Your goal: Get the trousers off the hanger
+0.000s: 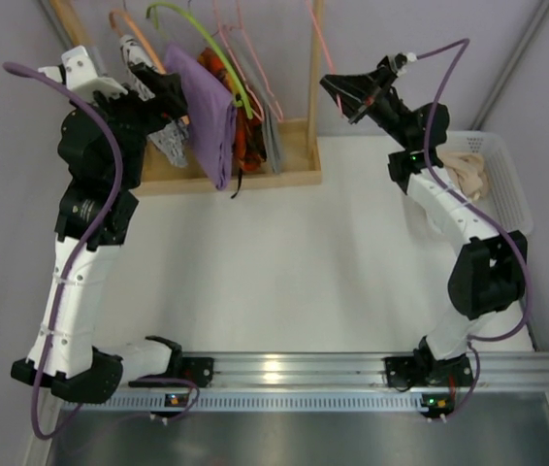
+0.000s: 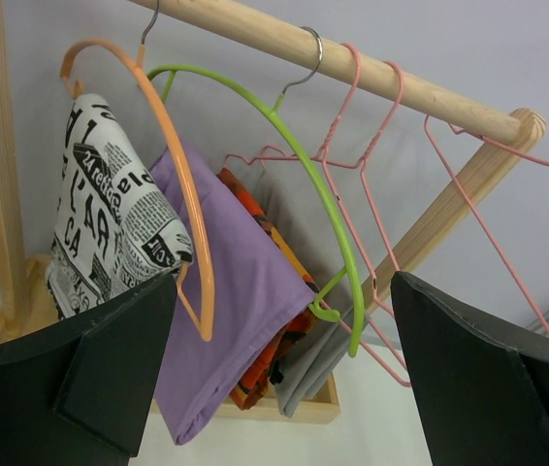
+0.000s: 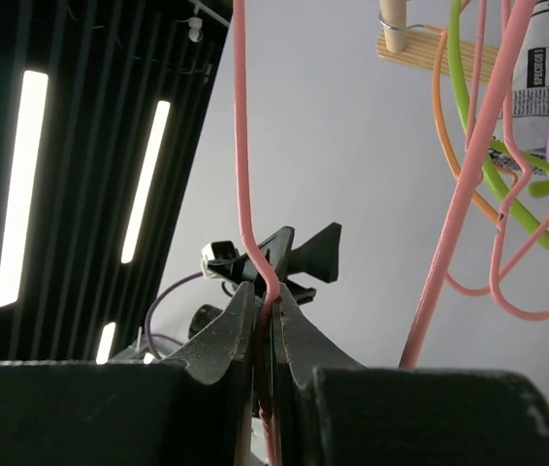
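A wooden clothes rack (image 1: 289,177) is standing at 12 o'clock on the white table (image 1: 284,272) in the overhead view. It is carrying a purple garment (image 1: 207,116), a newsprint-patterned garment (image 2: 110,223), a lime-green hanger (image 2: 294,165) and an orange hanger (image 2: 182,175).

At 3 o'clock a white basket (image 1: 519,189) is holding the beige trousers (image 1: 466,170). They are lying crumpled inside it, well apart from the hanger (image 1: 319,39), which suggests the removal itself is done.

The right arm is reaching up toward 1 o'clock. The right gripper (image 1: 340,92) is pinching the thin pink wire just below a bend, jaws drawn to a narrow slit around it, as the wrist view is showing. The grip is likely steadying the bare hanger beside the rack's end post. Whether its hook is resting on the rail cannot be told.

The left gripper (image 1: 158,83) is hovering at 11 o'clock by the rack's crowded end, jaws spread wide and gripping nothing. It is facing the purple garment, probably waiting clear of the work.
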You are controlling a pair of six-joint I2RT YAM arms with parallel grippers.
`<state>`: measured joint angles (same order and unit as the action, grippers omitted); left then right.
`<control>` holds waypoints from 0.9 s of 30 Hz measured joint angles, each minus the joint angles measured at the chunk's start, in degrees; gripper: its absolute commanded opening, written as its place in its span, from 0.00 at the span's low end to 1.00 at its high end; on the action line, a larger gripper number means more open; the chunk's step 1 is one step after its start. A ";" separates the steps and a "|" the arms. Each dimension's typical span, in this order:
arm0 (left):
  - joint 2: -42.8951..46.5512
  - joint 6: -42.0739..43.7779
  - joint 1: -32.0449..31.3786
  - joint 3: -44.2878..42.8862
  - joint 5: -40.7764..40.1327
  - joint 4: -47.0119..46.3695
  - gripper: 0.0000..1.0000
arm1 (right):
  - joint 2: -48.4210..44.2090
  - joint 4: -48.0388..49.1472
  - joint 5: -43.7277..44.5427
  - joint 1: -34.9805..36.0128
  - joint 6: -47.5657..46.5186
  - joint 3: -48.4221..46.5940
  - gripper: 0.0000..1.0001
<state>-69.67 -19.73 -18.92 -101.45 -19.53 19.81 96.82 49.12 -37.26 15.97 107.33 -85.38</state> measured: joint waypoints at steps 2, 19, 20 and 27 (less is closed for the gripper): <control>0.00 -0.63 0.59 0.04 0.90 0.04 0.99 | 0.00 -0.17 0.13 0.04 0.83 -0.55 0.00; 0.07 -4.96 6.14 3.63 6.19 0.39 0.99 | 1.01 -3.30 -0.02 3.32 6.93 -2.73 0.00; 0.07 -5.07 6.25 3.85 6.29 0.39 0.99 | 1.22 -3.32 0.00 3.89 7.13 -4.20 0.00; 0.46 -6.69 8.48 5.95 7.80 0.42 0.99 | 2.43 -2.54 0.11 10.75 7.98 -8.07 0.00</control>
<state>-69.21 -26.41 -10.44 -95.50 -11.73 20.23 99.24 46.59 -37.15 26.72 115.31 -93.45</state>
